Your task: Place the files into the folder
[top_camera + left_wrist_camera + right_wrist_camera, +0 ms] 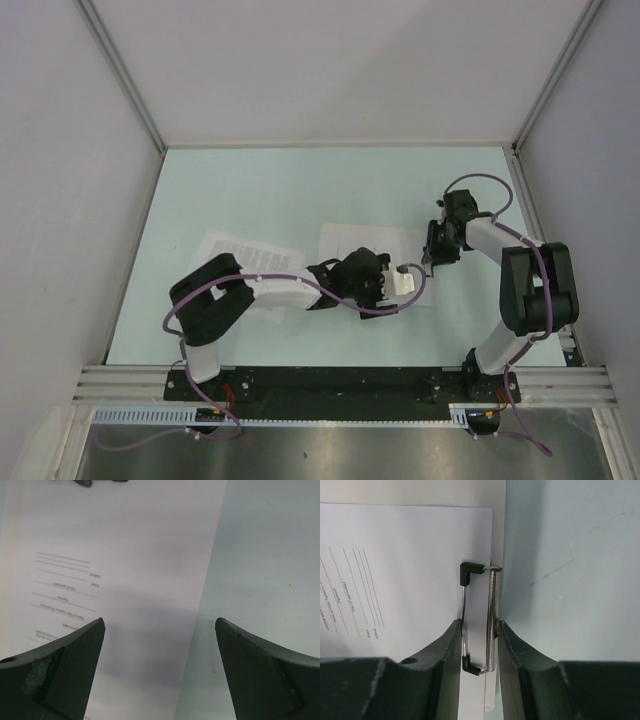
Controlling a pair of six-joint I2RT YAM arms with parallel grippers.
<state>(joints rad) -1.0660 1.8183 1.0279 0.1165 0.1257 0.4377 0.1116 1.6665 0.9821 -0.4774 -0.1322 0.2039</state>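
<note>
One folder (499, 530) lies lengthwise left-right, clip (470, 570) end rightward in right gripper (479, 627).

A densely printed sheet (245, 250) lies flat at left. The sparser sheet (405, 570) lies centre on the white folder (420, 491), its edge at the wire clip (479, 617).

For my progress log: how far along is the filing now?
Partway: the sparser sheet lies on the folder. In hand: the right gripper pinches the folder's clip, and the left gripper hangs open over that sheet. Left: the dense sheet lies apart on the table, not filed.
</note>
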